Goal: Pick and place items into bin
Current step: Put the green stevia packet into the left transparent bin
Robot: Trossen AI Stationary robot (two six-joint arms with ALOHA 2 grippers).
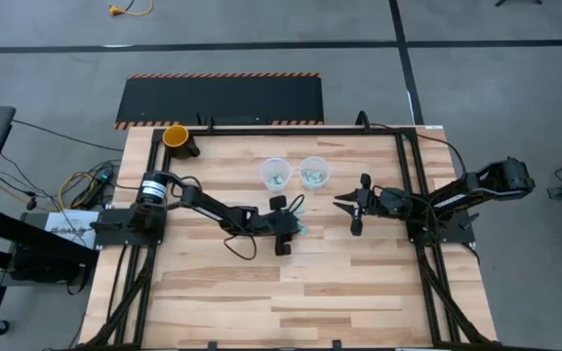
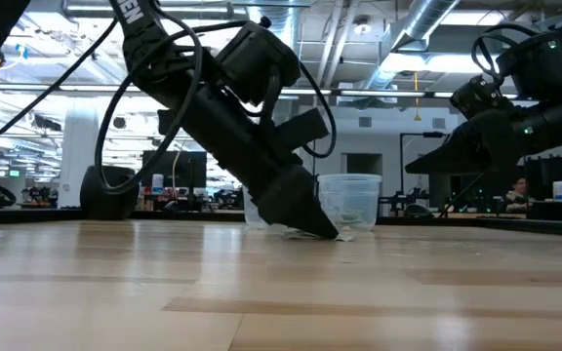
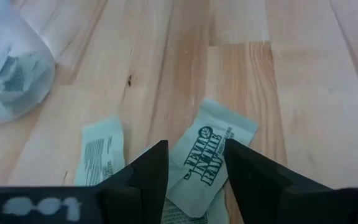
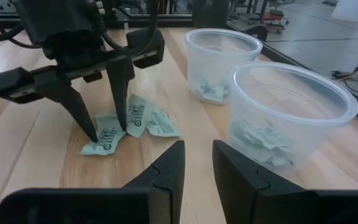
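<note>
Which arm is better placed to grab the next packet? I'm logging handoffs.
Left. The left gripper stands open, fingertips down astride a green packet on the table; the right gripper hangs apart, nearer the clear cups.

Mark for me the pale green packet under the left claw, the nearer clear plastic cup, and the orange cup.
pale green printed packet (image 3: 207, 155), left wrist view, its printed middle.
nearer clear plastic cup (image 4: 291, 115), right wrist view, its side wall.
orange cup (image 1: 176, 136), high view, its rim.

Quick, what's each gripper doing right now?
Left gripper: jaws open, tips down astride a green packet.
Right gripper: jaws open, empty.
</note>
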